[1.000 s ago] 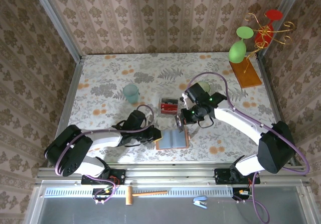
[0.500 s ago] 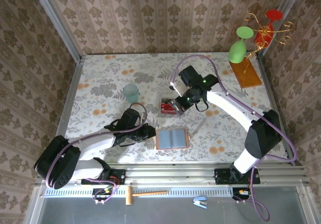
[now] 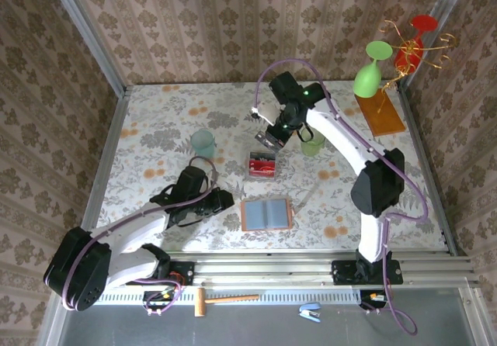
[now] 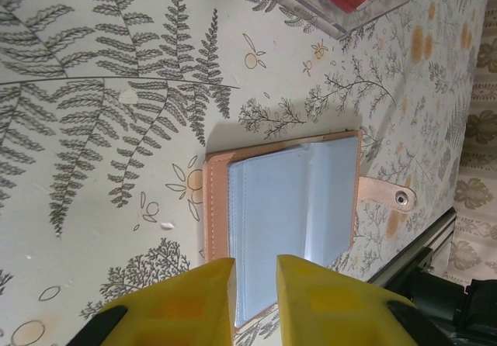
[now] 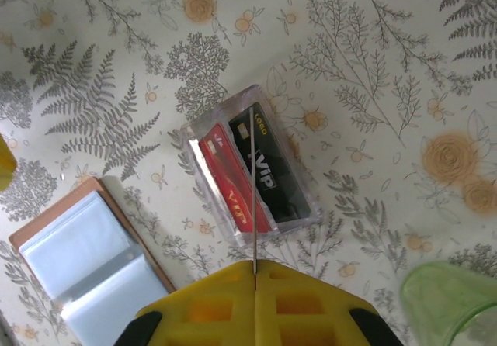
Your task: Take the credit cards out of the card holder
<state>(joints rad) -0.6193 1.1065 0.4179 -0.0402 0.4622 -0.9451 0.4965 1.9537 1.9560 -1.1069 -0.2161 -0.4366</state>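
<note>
The tan card holder (image 3: pixel 266 214) lies open and flat on the table, its grey-blue pockets (image 4: pixel 287 202) facing up. Above a small clear box (image 3: pixel 262 164) hangs my right gripper (image 3: pixel 269 136), shut on one thin credit card (image 5: pixel 253 198) that I see edge-on. A red card (image 5: pixel 229 183) and a black card (image 5: pixel 272 171) lie in that box (image 5: pixel 203 177). My left gripper (image 4: pixel 256 272) hovers at the holder's left edge, with its yellow fingers a little apart and nothing between them. In the top view this gripper (image 3: pixel 225 201) is just left of the holder.
A teal cup (image 3: pixel 203 143) stands left of the box and a green cup (image 3: pixel 313 143) right of it. A wooden stand (image 3: pixel 380 113) with coloured glasses is at the back right. The holder's snap strap (image 4: pixel 388 195) points to the table's right edge.
My right gripper has risen from the card holder and moved to the far side over the clear box, a card in it. My left gripper has drawn back left and opened slightly.
</note>
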